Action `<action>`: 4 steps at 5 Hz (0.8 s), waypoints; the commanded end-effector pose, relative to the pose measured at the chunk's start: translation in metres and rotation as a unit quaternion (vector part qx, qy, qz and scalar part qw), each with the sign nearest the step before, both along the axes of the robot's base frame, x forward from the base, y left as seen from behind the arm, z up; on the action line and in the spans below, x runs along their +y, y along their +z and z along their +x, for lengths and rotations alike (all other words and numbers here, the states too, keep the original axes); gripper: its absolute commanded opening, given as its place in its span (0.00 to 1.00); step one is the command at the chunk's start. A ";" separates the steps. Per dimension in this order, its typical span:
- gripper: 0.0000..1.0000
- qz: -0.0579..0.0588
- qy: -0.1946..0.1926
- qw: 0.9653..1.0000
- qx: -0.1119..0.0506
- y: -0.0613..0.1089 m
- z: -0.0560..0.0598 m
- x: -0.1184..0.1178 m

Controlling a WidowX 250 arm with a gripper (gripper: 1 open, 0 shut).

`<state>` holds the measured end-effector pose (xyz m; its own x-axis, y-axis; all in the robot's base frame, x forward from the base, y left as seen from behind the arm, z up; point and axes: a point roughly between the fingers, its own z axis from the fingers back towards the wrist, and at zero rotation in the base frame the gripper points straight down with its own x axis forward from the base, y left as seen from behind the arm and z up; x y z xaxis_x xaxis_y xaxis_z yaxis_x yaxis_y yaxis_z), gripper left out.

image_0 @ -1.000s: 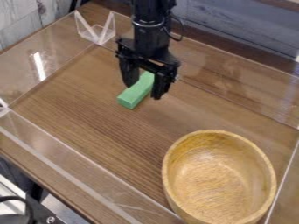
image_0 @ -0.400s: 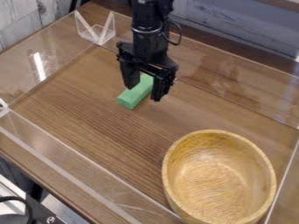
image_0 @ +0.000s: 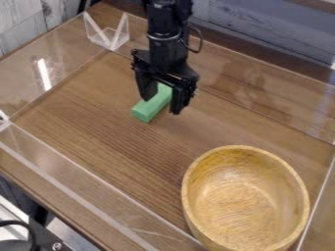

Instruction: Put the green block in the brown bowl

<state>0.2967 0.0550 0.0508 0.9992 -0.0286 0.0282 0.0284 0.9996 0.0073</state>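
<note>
The green block (image_0: 149,107) lies on the wooden table, a small bright green bar angled toward the lower left. My gripper (image_0: 163,90) points straight down over its upper right end, open, with one black finger (image_0: 139,84) to the left of the block and the other to its right. The fingers straddle the block; whether they touch it I cannot tell. The brown bowl (image_0: 246,202), a large round wooden bowl with nothing in it, sits at the lower right, well apart from the block.
Clear acrylic walls (image_0: 53,51) ring the table top (image_0: 105,157). A small clear stand (image_0: 108,33) sits at the back left. Grey planks run behind the arm.
</note>
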 end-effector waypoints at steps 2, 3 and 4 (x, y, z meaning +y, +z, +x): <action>1.00 0.006 0.004 0.999 -0.031 0.008 0.012 0.009; 1.00 0.007 0.006 0.999 -0.034 0.008 0.014 0.010; 1.00 0.008 0.007 0.999 -0.036 0.008 0.015 0.010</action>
